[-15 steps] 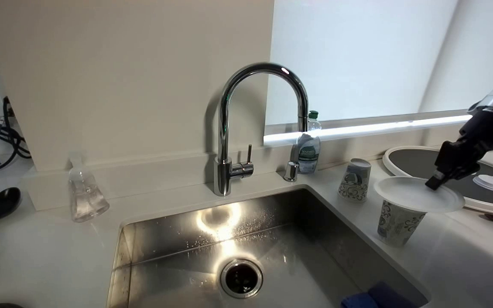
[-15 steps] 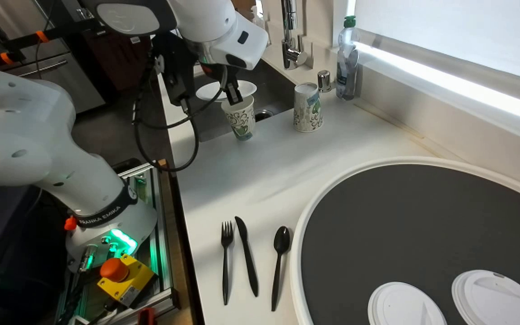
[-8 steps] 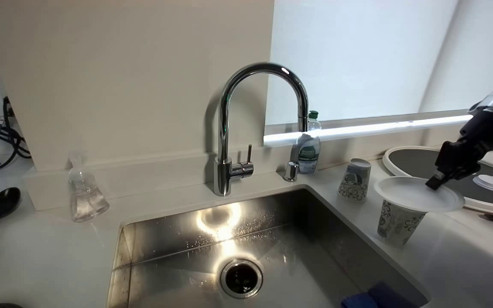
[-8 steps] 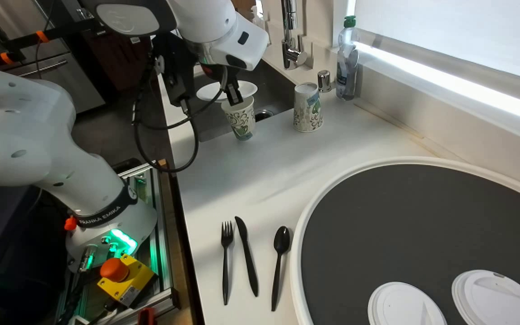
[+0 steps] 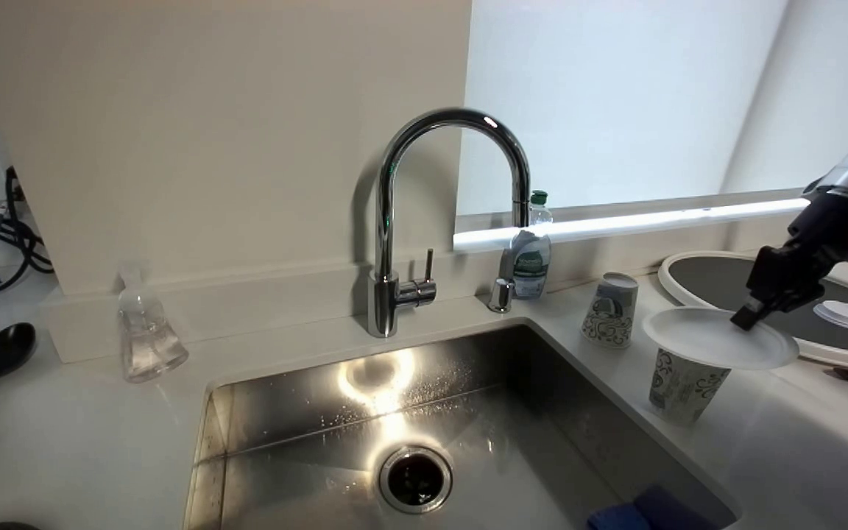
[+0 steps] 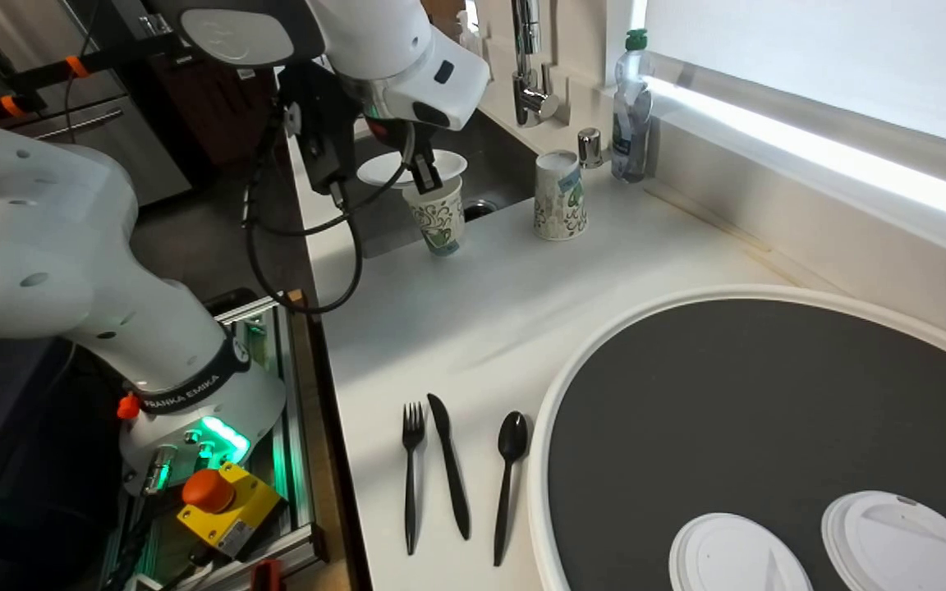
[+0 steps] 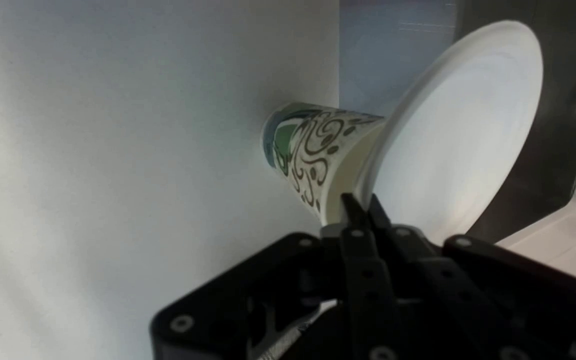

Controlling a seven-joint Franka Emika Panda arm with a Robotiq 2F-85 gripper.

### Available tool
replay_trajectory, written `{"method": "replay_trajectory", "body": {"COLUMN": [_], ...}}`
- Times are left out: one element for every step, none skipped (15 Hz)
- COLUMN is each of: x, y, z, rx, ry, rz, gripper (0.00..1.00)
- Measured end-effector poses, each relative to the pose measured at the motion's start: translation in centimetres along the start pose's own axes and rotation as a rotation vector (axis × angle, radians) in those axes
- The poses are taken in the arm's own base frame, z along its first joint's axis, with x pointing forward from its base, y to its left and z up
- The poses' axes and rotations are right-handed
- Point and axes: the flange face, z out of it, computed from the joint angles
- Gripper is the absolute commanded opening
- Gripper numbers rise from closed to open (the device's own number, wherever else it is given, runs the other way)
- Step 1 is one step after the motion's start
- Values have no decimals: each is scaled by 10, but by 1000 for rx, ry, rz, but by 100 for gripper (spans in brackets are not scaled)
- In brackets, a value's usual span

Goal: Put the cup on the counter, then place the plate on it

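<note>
The cup [image 5: 682, 390] is a white patterned tapered paper cup. It stands upright, mouth up, on the white counter [image 5: 785, 456] beside the sink; it also shows in an exterior view [image 6: 438, 220] and the wrist view [image 7: 313, 150]. My gripper [image 5: 742, 321] is shut on the edge of the small white plate [image 5: 696, 335] and holds it over the cup. In the wrist view my fingertips [image 7: 362, 200] pinch the rim of the plate [image 7: 468, 135], beside the cup's open mouth. Part of the cup's rim is hidden; I cannot tell whether plate and cup touch.
An upside-down patterned cup [image 5: 610, 313] stands close by. The steel sink [image 5: 277, 405] and chrome tap [image 5: 386, 221] are beside them, with a soap bottle [image 5: 531, 265] behind. A black fork [image 6: 410, 468], knife [image 6: 452, 480], spoon [image 6: 511, 447] and large dark round dish [image 6: 727, 394] with lids are near.
The gripper and plate have come down very slightly over the cup in the last half second. The cup and the other things have not moved.
</note>
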Motion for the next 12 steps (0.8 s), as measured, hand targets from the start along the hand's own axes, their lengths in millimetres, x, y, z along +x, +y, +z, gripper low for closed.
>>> {"method": "replay_trajectory", "body": {"x": [0, 0, 0, 0, 0, 1, 1, 1, 1, 1, 1, 1], "y": [0, 0, 0, 0, 0, 0, 0, 0, 0, 0, 0, 0], "z": [1, 2, 3, 4, 5, 6, 6, 7, 7, 7, 7, 7], "rx": [-1, -2, -3, -4, -5, -5, -6, -6, -7, -7, -8, -8], "ry": [-3, -6, -9, -11, -14, -16, -18, -19, -19, -20, -20, -19], "rz": [0, 0, 0, 0, 0, 1, 1, 1, 1, 1, 2, 3], "gripper": [1, 1, 1, 1, 1, 1, 5, 29, 30, 31, 39, 46]}}
